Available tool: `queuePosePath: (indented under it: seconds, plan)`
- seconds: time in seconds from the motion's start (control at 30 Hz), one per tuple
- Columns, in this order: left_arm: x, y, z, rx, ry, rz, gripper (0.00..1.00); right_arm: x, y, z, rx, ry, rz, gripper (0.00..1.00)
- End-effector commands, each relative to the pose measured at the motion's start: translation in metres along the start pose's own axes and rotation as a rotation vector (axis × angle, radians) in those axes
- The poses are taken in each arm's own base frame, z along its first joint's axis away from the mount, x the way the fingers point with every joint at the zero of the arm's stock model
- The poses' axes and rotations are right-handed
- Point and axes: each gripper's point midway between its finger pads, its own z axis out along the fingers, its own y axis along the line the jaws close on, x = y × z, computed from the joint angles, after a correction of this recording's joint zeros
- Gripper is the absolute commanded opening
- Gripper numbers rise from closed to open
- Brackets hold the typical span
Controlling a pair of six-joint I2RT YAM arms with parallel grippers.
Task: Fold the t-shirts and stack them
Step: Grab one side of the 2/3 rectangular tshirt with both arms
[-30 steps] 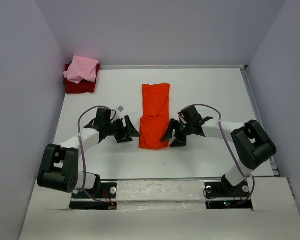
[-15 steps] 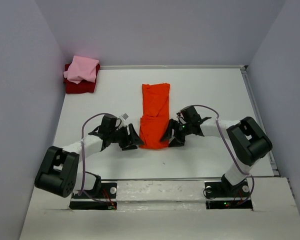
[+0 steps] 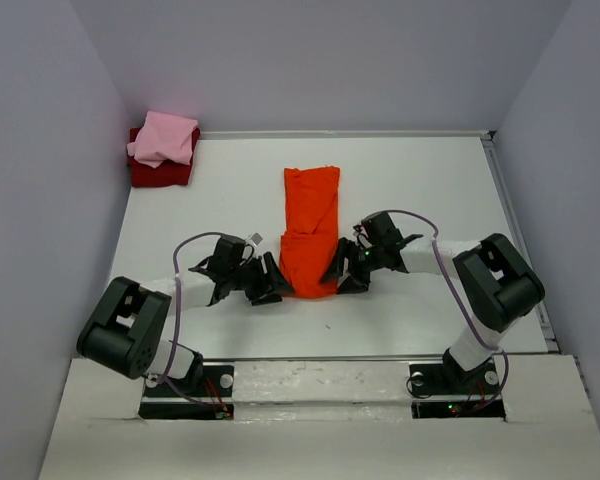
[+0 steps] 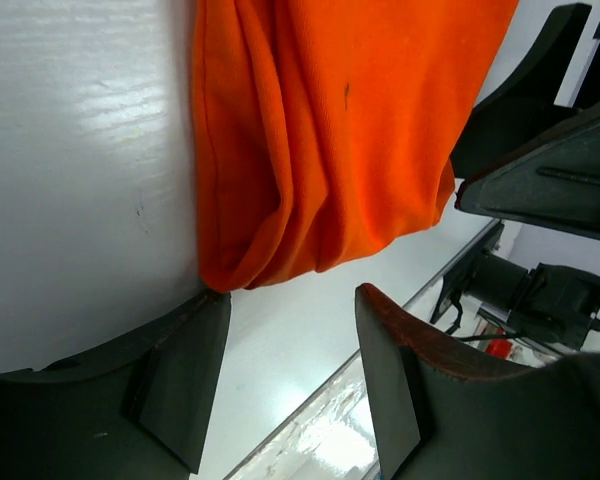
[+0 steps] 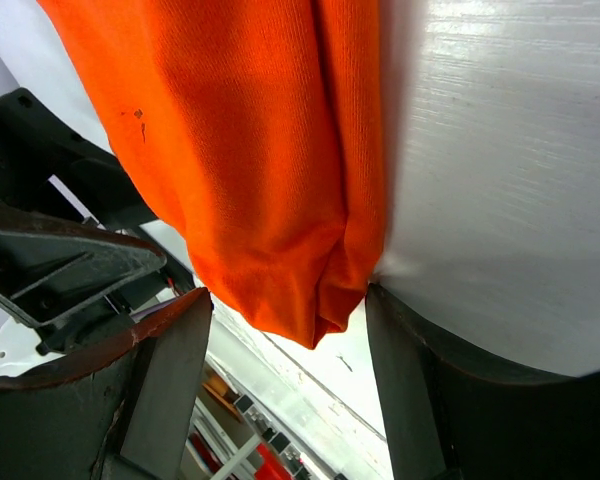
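The orange-red t-shirt [image 3: 310,230] lies folded into a long narrow strip on the white table. Its near end [image 4: 310,200] fills the top of the left wrist view, and that same end [image 5: 270,200] hangs between the fingers in the right wrist view. My left gripper [image 3: 276,283] is open at the near left corner of the strip, one finger tip [image 4: 195,330] touching the cloth's edge. At the near right corner my right gripper [image 3: 343,272] stands open, its jaws on either side of the corner. A light pink t-shirt [image 3: 165,138] lies folded on a dark red one [image 3: 158,172] at the far left.
White walls close in the table on the left, back and right. A metal rail [image 3: 320,362] runs along the near edge in front of the arm bases. The right gripper's dark fingers [image 4: 540,130] show at the right of the left wrist view.
My left gripper has slid right and nearer, down to the shirt's near left corner, its jaws narrowing a little. The right gripper has barely moved.
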Motion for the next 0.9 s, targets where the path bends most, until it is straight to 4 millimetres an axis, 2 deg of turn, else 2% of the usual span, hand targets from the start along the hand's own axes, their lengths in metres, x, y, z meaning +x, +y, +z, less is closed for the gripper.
queuePosePath:
  seconds: [0.0, 0.33, 0.37, 0.4, 0.47, 0.5, 0.87]
  plan:
    - [-0.022, 0.002, 0.000, -0.055, -0.098, 0.018, 0.66, -0.006, 0.007, 0.000, -0.027, -0.021, -0.030, 0.68]
    - [-0.028, 0.010, 0.024, -0.096, -0.050, -0.002, 0.41, -0.006, 0.008, 0.001, -0.027, -0.019, -0.027, 0.66]
    - [-0.026, 0.014, 0.028, -0.107, -0.035, -0.011, 0.36, -0.006, 0.007, 0.001, -0.027, -0.017, -0.027, 0.60]
    - [-0.027, 0.012, 0.030, -0.099, -0.032, -0.008, 0.35, -0.007, 0.008, 0.001, -0.028, -0.016, -0.027, 0.42]
    - [-0.026, 0.010, 0.033, -0.091, -0.024, -0.008, 0.28, -0.006, 0.006, 0.002, -0.022, -0.013, -0.019, 0.21]
    - [-0.026, 0.008, 0.033, -0.088, -0.025, -0.005, 0.27, -0.006, 0.006, 0.002, -0.022, -0.011, -0.018, 0.01]
    - [-0.030, 0.005, 0.027, -0.107, -0.031, 0.026, 0.21, -0.010, 0.001, -0.007, 0.056, -0.010, -0.030, 0.00]
